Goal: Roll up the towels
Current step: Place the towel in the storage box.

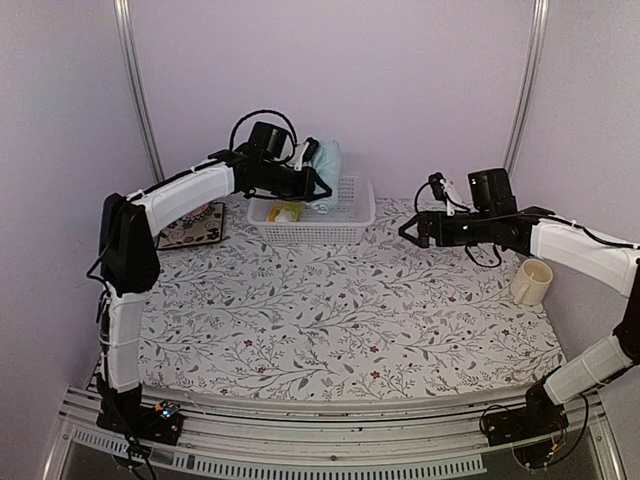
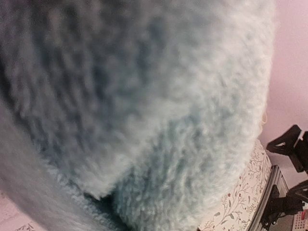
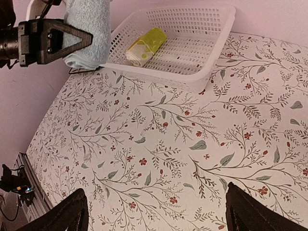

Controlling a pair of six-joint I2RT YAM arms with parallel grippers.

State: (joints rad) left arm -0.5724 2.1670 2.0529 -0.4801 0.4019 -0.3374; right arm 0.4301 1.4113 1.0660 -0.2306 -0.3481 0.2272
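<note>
At the right wrist view's upper left, the left gripper [image 3: 84, 37] is clamped on the blue towel [image 3: 89, 24] beside the basket [image 3: 211, 53] holding the yellow-green towel [image 3: 147, 44]; the right gripper [image 1: 407, 231] gapes wide, empty

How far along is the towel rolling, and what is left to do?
Done: the yellow-green towel lies rolled in the white basket. In hand: the left gripper holds the light blue towel, bundled, raised at the basket's edge. The right gripper is open and empty. Left: putting it down, probably into the basket.
</note>
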